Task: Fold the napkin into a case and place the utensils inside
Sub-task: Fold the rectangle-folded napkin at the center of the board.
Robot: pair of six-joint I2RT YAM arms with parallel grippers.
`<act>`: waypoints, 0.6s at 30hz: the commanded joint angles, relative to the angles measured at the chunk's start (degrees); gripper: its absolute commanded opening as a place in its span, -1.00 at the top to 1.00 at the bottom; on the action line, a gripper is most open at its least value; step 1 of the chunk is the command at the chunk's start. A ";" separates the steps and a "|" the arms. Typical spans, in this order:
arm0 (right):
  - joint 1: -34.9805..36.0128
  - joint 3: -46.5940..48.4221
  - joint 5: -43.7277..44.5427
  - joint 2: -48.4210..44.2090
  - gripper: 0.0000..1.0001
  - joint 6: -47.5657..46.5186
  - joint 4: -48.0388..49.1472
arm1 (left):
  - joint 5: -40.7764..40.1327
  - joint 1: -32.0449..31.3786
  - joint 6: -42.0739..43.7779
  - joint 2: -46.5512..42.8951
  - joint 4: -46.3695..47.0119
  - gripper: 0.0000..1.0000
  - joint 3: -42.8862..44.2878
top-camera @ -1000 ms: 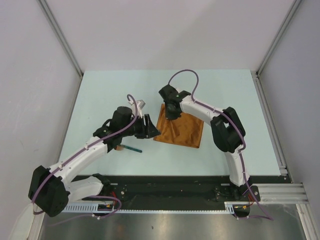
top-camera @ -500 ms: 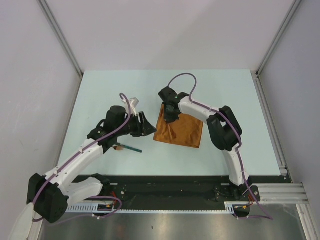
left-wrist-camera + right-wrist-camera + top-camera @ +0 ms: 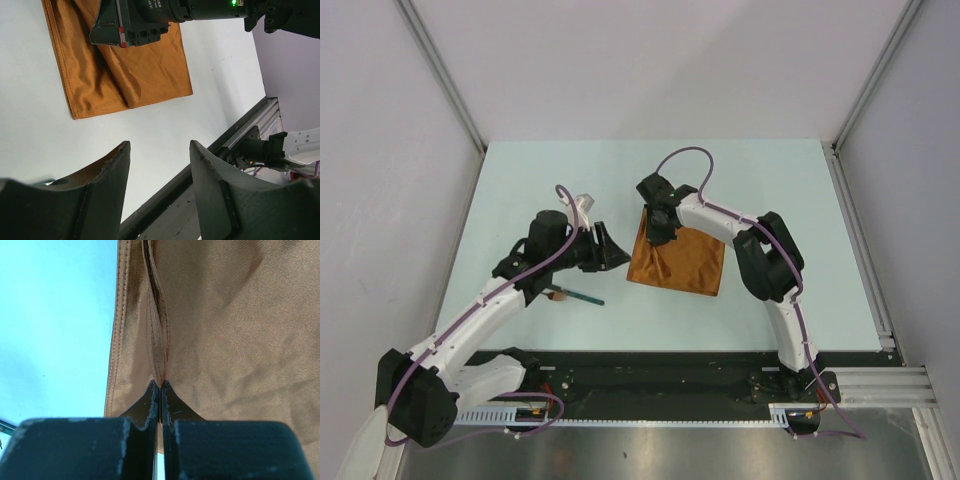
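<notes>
The rust-orange napkin lies folded on the pale table, right of centre. My right gripper sits near the middle of the napkin's left side, shut on a raised hemmed edge of the cloth; the right gripper has its jaws pressed together. My left gripper hovers just left of the napkin, and this left gripper is open with nothing between its fingers. Two utensils lie under the left forearm: a teal-handled one and a pale wooden one with a brown end.
A black rail runs along the table's near edge behind both arm bases. Aluminium frame bars border the table on the right, and grey walls close in the back and sides.
My left arm has drawn back to the left, away from the napkin's edge, still open. The right gripper has shifted a little with the pinched cloth.
</notes>
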 commanded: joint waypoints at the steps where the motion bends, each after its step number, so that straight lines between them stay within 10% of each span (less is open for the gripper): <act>1: 0.00 1.90 -0.87 0.10 1.00 1.36 0.86 | 1.84 0.75 1.15 -1.19 1.12 -0.11 -0.20; 18: -0.35 2.78 -2.72 1.77 0.74 2.77 1.39 | 2.37 1.10 1.15 -1.28 1.12 -0.11 -0.11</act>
